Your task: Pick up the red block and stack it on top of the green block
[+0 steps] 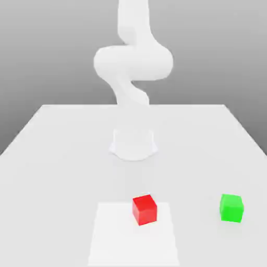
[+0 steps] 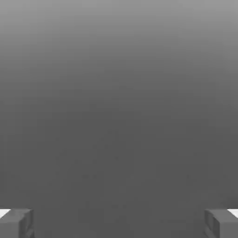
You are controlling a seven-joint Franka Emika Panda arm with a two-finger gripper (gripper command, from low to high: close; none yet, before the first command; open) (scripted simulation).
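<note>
Resting on the tabletop are one red block and one green block, well apart; the end effector is wide open and empty.

Open space around red block

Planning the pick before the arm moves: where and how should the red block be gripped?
Grip the red block across two opposite side faces, coming straight down from above. It sits flat on the table with its top and sides clear, well apart from the green block. The gripper is open.
</note>
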